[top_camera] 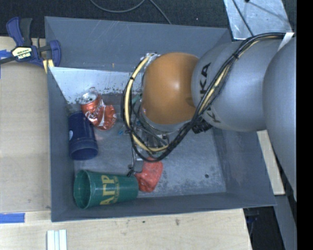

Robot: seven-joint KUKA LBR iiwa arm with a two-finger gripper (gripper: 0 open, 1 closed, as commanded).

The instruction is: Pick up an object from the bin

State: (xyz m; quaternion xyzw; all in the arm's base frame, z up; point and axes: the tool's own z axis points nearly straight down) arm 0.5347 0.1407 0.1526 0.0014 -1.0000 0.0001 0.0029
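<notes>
Bin (57,155) holds green cup (107,188), blue cup (82,135), crushed can (98,111), red lump (151,175)

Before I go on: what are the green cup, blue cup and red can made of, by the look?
Green cup: likely plastic, smooth, slightly glossy, printed yellow letters. Blue cup: probably plastic too, even smooth wall. Red can: thin metal, seemingly; crumpled, with silvery shine at the top.

The lettered cup (104,189) is green and gold, the plain cup (82,136) navy, the can (96,112) red-and-silver.
</notes>
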